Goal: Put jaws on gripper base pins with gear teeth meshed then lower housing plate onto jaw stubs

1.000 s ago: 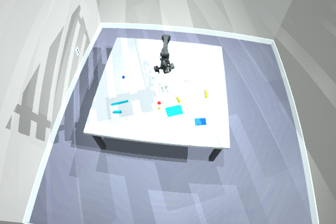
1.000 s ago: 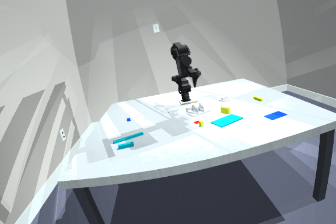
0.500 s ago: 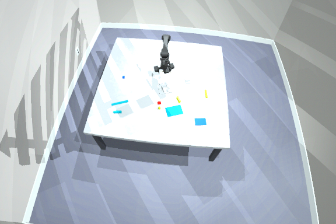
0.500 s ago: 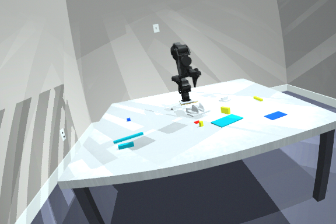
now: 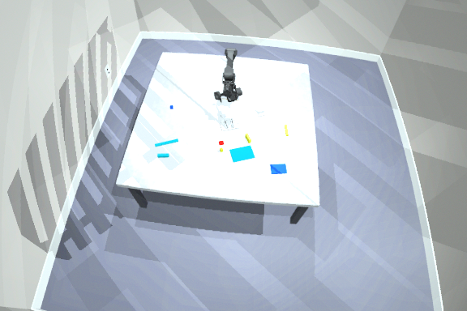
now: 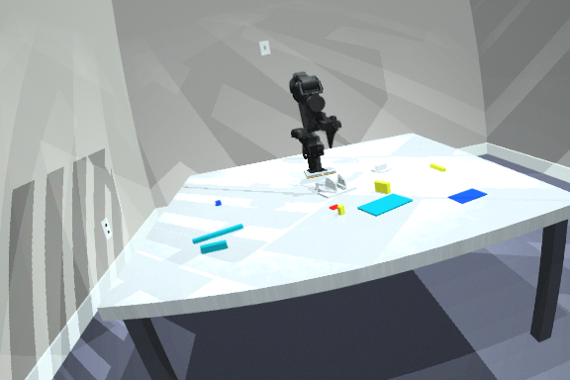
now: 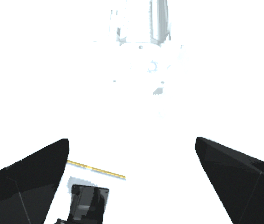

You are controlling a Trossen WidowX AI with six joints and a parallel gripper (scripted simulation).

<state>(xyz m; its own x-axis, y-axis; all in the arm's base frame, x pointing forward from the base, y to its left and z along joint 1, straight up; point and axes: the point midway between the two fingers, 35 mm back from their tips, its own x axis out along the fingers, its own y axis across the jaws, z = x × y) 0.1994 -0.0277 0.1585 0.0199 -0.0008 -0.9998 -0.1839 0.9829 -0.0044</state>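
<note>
My gripper is open and empty, raised near the arm's own base. The white gripper base lies on the table in front of the arm. Two pale grey jaws stand side by side on it, beyond my fingertips in the wrist view. Glare hides whether their teeth mesh. I cannot make out for certain the housing plate or whether it sits on the stubs. A small white piece lies apart, to the right of the base.
A yellow block, cyan plate, blue plate and yellow bar lie right. Red and small yellow pieces lie before the base. Two teal bars and a blue cube lie left.
</note>
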